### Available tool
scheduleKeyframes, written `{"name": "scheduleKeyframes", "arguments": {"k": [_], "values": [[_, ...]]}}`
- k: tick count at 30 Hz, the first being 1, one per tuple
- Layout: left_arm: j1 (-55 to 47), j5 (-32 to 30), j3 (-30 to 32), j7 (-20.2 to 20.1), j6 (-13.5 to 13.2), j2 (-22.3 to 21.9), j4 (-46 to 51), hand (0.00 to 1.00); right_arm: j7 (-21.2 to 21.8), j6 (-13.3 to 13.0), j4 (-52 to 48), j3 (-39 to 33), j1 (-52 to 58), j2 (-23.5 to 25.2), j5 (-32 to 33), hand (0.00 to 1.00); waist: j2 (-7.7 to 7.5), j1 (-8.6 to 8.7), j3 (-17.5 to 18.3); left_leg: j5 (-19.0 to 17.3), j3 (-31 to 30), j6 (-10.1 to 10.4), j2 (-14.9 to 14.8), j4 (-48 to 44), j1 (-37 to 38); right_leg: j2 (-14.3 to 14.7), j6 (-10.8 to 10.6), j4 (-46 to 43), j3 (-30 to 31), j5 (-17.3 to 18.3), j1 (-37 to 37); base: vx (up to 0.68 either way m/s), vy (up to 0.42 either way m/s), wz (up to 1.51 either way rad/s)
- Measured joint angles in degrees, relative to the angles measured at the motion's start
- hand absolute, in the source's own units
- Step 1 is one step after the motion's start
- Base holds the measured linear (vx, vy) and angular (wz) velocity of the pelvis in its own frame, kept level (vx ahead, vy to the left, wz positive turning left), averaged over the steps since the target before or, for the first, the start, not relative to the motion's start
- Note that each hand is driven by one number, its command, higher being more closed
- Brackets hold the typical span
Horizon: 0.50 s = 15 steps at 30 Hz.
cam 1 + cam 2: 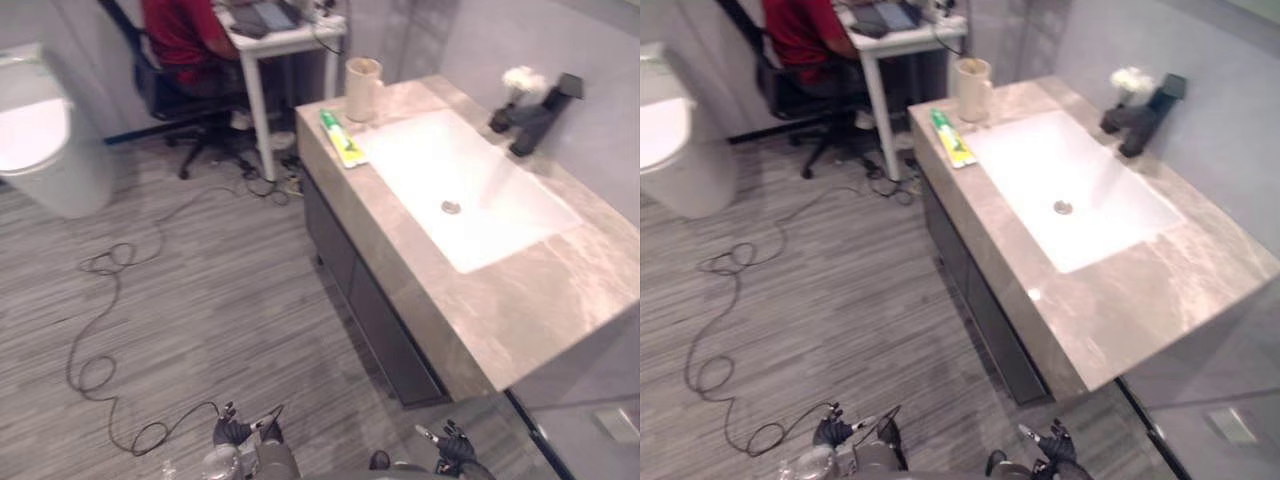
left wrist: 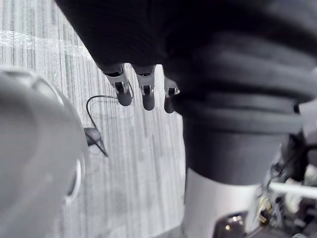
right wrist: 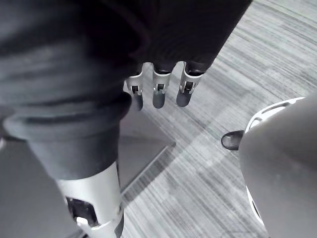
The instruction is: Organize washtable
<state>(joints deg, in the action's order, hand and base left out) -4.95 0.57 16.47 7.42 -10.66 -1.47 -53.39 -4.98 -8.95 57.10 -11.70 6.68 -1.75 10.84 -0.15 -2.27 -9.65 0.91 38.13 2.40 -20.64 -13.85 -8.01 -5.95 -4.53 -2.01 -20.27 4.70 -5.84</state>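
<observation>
- Two hands hang low at the near edge of the head views, both well apart from the counter (image 1: 560, 300).
- Left hand (image 2: 122, 92): in its wrist view the fingers point down, loosely straight, over the grey striped floor (image 1: 230, 300). It has hold of nothing.
- Right hand (image 3: 158, 93): its fingers are loosely straight too and hang side by side above the floor. Nothing is in its grasp.
- Counter: a grey marbled slab on a dark cabinet (image 1: 372, 312), running along the wall on the right.
- Basin (image 1: 480, 185): white and shallow, sunk into the slab, with a round drain (image 1: 451, 207) near its middle.
- Tube (image 1: 343, 138): green and white, it lies flat on the slab at the far end, between the basin and the slab's front edge.
- Cup (image 1: 362, 88): pale, upright at the far corner of the slab, just beside the tube's far end. Whether the two touch I cannot tell.
- Tap (image 1: 540, 112): black and angular, on the wall side of the basin.
- Pot (image 1: 501, 120): small and dark, close against the tap, with a white tuft (image 1: 521, 79) above it. What the tuft is I cannot tell.
- Toilet (image 1: 45, 140): white, lid down, on the far left.
- Beyond the slab a person (image 1: 182, 30) in red sits on a dark chair (image 1: 190, 105) at a white desk (image 1: 292, 42).
</observation>
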Motion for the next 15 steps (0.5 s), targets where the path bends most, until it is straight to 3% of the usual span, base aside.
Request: {"name": "scheduleKeyframes", "arguments": {"k": [1, 2, 3, 4, 5, 6, 7, 8, 9, 10, 12, 13, 14, 15], "values": [[-0.3, 0.3, 0.0, 0.1, 0.0, -0.3, 0.0, 0.0, -0.1, 0.2, 0.5, -0.3, 0.1, -0.9, 0.0, 0.0, 0.88, -0.26, 0.2, -0.9, 1.6, -1.7, -2.6, -5.0, -1.6, -0.5, 0.1, -1.0, -2.7, 0.1, -0.3, 0.14, 0.109, 1.25], [-0.5, 0.5, 0.3, 0.1, 0.0, -0.3, -0.1, 0.0, -0.1, 0.4, 0.6, -0.9, -0.3, -1.0, 0.0, 0.0, 1.25, -0.23, 0.1, -2.1, 0.6, -1.9, -3.5, -7.3, -2.5, -0.7, 0.1, -1.7, -4.0, 0.2, -0.5, 0.12, 0.14, 1.05], [-0.7, 1.2, 1.9, 0.1, 0.1, -0.4, -0.1, 0.0, -0.1, 0.4, 0.6, -2.1, -0.9, -0.8, 0.0, 0.0, 1.31, -0.29, -0.1, -3.3, -2.1, -3.6, -3.6, -11.5, -4.8, -1.9, 0.0, -3.3, -6.7, 0.2, -0.8, 0.08, 0.261, 0.87], [-0.6, 1.2, 3.1, 0.1, 0.0, -0.3, 0.0, 0.0, 0.0, 0.3, 0.9, -3.8, -1.0, -0.6, 0.0, 0.0, 1.24, -1.01, -0.2, -3.3, -5.4, -3.7, -2.0, -13.5, -5.5, -3.5, 0.0, -4.6, -9.8, 0.2, -2.5, 0.0, 0.24, 0.99], [-0.7, 1.0, 3.1, 0.1, 0.0, 0.1, -0.1, 0.0, 0.0, 0.3, 1.7, -4.7, -1.0, 0.1, 0.0, 0.0, 0.9, -1.41, -0.3, -2.9, -8.3, -3.2, 1.5, -11.4, -5.1, -4.3, -0.1, -5.2, -12.8, 0.6, -3.1, -0.03, 0.214, 0.93], [-0.7, 1.0, 2.8, 0.0, 0.0, 0.5, -0.2, 0.0, 0.1, 0.3, 2.4, -5.0, -1.0, 0.4, 0.0, 0.0, 0.15, -1.12, 0.2, -2.6, -10.6, -2.7, 3.7, -8.2, -4.8, -4.3, 0.4, -4.3, -12.9, 0.5, -3.0, -0.08, 0.12, 1.21], [-0.3, 0.9, 2.4, 0.0, -0.2, 2.6, 0.0, 0.0, 0.2, 0.2, 3.6, -5.7, -1.1, 2.2, 0.1, 0.0, -3.9, -0.48, 1.3, -5.8, -12.6, -5.3, 7.1, -8.3, -5.0, -6.7, 0.3, -1.8, -14.7, -1.0, -3.3, -0.06, 0.181, 0.75], [-0.6, 1.2, 3.3, -0.3, -0.3, 2.7, -0.1, 0.0, 0.2, -0.3, 3.5, -5.7, -1.5, 2.6, 0.2, 0.0, -2.41, -1.91, 1.1, -12.2, -12.3, -1.3, 1.3, -19.6, -5.5, -6.0, -1.0, -2.7, -15.4, -1.9, -3.5, -0.04, 0.221, 0.52], [-1.3, 0.9, 3.2, -0.3, -0.1, 2.6, -0.7, 0.0, 0.2, -0.7, 3.5, -5.9, -1.6, 2.5, 0.5, 0.0, -0.86, -1.6, 1.4, -15.6, -12.3, 4.0, -1.2, -19.6, -4.3, -5.7, -1.0, -3.7, -15.8, -2.0, -3.5, 0.0, 0.233, 0.11], [-0.9, 0.9, 2.7, -0.5, 0.2, 2.8, -1.4, 0.0, 0.1, -0.7, 3.6, -6.1, -2.1, 2.1, 0.6, 0.0, -0.71, -1.27, 1.2, -16.4, -12.2, 2.6, -0.2, -19.8, -4.9, -6.5, -1.1, -4.5, -16.1, -1.9, -3.3, -0.04, 0.299, 0.37], [-0.1, 0.6, -1.1, -1.0, 0.2, 4.1, -2.1, 0.0, 0.2, 0.4, 5.3, -6.4, -1.5, 2.4, 1.5, 0.0, -2.4, -1.32, 1.9, -15.8, -14.0, 1.3, 6.3, -17.7, -6.0, -12.2, -1.6, -7.0, -18.3, -4.0, -1.7, -0.03, 0.358, 0.71], [0.0, 0.1, -2.1, -1.0, 0.2, 4.9, -2.4, 0.0, 0.2, 0.4, 5.3, -6.5, -1.3, 2.4, 1.9, 0.0, -1.68, -1.15, 1.7, -16.0, -14.8, 0.9, 7.5, -17.9, -6.4, -13.4, -1.4, -8.3, -19.0, -4.4, -1.7, -0.02, 0.409, 0.91], [-0.1, -0.4, -3.4, -1.1, 0.1, 4.6, -2.5, 0.0, 0.2, 0.5, 5.2, -6.6, -1.1, 1.8, 2.3, 0.0, -2.05, -0.25, 1.9, -18.0, -15.6, -1.7, 10.1, -17.1, -6.4, -16.6, -1.3, -14.2, -19.0, -4.7, -0.7, -0.05, 0.355, 0.79], [0.0, -0.9, -4.0, -1.0, 0.2, 4.4, -2.9, 0.0, 0.3, 0.5, 4.9, -6.9, -1.1, 1.4, 2.6, 0.0, -1.1, 0.03, 1.3, -18.5, -16.1, -2.5, 12.3, -15.7, -5.4, -20.0, 4.0, -21.2, -17.4, -4.9, 1.2, -0.04, 0.427, 0.9]]}}
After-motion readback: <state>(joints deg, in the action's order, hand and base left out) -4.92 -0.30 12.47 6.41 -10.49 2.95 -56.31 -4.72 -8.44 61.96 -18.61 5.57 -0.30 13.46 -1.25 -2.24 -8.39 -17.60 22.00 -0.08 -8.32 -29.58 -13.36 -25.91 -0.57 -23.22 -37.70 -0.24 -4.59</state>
